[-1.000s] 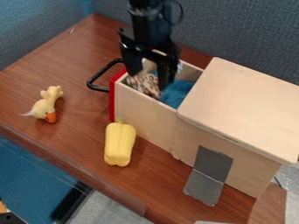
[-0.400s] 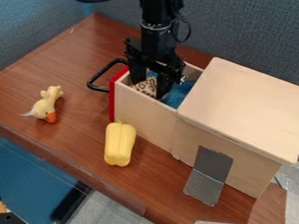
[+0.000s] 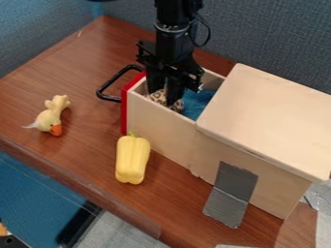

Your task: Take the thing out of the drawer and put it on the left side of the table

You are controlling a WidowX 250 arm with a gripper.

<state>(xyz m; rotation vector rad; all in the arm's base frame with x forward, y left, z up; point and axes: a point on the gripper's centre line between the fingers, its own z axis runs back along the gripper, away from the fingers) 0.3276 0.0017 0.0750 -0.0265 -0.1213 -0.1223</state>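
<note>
The black gripper (image 3: 164, 94) points down into the open drawer (image 3: 158, 127), near its red front end. Its fingers have closed in on a leopard-print thing (image 3: 157, 97), which shows between and below them. Part of that thing is hidden by the fingers, and it is still inside the drawer walls. Blue fluffy material (image 3: 196, 102) lies in the drawer to the right of the gripper. The left side of the brown table (image 3: 71, 68) stretches away beyond the drawer's black handle (image 3: 109, 84).
A yellow duck-like toy (image 3: 50, 116) lies on the table at the left. The yellow pepper (image 3: 132, 160) is in front of the drawer. To the right stands the wooden cabinet (image 3: 265, 116), with grey tape (image 3: 233, 191) at its base. A grey-blue partition (image 3: 271, 38) rises behind.
The gripper has come down and slightly right into the drawer. Its fingers, wide apart before, have drawn together on the leopard-print thing.
</note>
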